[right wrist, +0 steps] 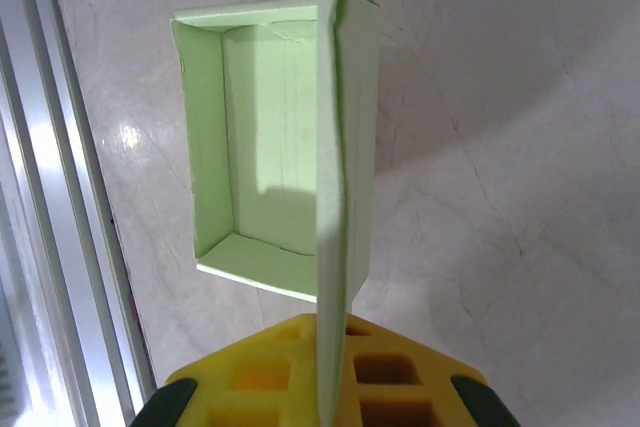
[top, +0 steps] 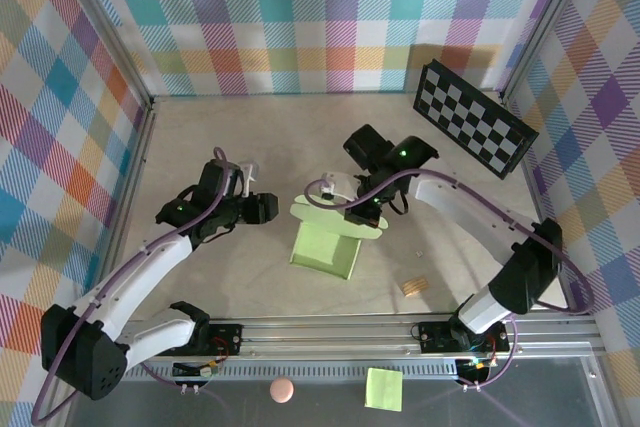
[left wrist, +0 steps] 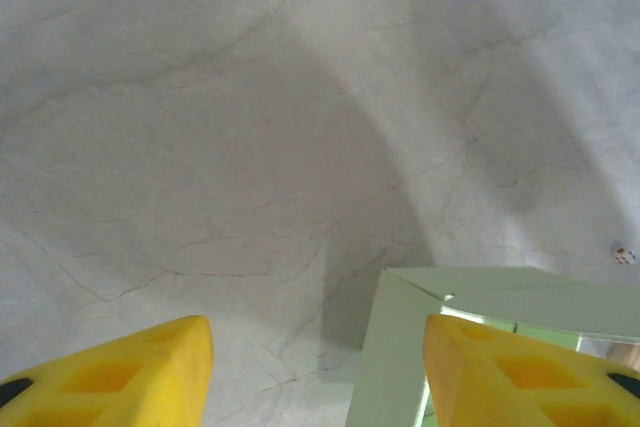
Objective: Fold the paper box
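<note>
The paper box (top: 325,244) is a pale lime-green card tray standing at the middle of the table, with its lid flap raised at the far side. My right gripper (top: 362,209) is shut on that flap. In the right wrist view the flap (right wrist: 335,147) runs edge-on between the yellow pads (right wrist: 260,377), with the open tray (right wrist: 255,177) beyond my right gripper (right wrist: 335,372). My left gripper (top: 268,208) stands open just left of the box. In the left wrist view my left gripper (left wrist: 318,377) has a box corner (left wrist: 400,347) close to its right finger (left wrist: 510,377), unclamped.
A black-and-white checkerboard (top: 475,127) leans at the back right. A small wooden piece (top: 414,287) lies right of the box near the aluminium rail (top: 330,327). Below the rail sit a green sticky note (top: 384,388) and a pinkish ball (top: 282,390). A tiny die (left wrist: 623,255) lies on the table.
</note>
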Controlling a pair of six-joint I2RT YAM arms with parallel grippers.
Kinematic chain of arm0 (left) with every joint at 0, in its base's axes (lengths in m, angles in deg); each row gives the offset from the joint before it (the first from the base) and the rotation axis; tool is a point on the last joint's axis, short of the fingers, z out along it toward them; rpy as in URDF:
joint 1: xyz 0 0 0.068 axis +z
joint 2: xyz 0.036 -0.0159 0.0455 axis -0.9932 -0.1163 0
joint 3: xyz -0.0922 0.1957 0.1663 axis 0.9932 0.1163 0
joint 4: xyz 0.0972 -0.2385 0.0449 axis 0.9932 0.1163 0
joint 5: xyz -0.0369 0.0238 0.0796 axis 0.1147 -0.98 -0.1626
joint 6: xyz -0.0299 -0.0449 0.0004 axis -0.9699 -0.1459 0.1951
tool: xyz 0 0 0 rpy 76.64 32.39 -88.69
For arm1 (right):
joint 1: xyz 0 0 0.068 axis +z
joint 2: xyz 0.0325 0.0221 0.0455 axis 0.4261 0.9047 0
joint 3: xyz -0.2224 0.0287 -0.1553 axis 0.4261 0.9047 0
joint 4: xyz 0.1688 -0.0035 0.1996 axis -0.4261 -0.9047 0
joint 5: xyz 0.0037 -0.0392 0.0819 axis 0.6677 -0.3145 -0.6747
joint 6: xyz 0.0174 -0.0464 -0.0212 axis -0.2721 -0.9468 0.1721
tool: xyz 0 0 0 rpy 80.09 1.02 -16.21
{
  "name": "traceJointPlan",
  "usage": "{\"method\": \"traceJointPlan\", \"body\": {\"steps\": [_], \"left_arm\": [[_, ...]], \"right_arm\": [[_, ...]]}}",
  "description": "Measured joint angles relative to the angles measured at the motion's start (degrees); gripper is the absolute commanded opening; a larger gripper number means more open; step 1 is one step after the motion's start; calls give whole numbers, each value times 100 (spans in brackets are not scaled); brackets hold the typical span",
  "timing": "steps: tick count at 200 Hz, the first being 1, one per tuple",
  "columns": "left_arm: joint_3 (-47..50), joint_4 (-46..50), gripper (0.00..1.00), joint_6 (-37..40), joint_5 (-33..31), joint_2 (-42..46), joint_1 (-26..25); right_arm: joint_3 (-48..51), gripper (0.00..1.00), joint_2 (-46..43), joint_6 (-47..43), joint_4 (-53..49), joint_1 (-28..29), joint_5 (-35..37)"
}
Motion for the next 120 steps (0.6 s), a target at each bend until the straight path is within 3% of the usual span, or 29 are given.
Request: {"method": "traceJointPlan", "body": {"steps": [72,120], "left_arm": [[317,-177,56,249,354,555,0],[507,-402,56,339,518,758,0]], "right_arm": [[-1329,3,1641,-955,-601,98,173],[-1451,21,1799,-942,-404,118,260]]}}
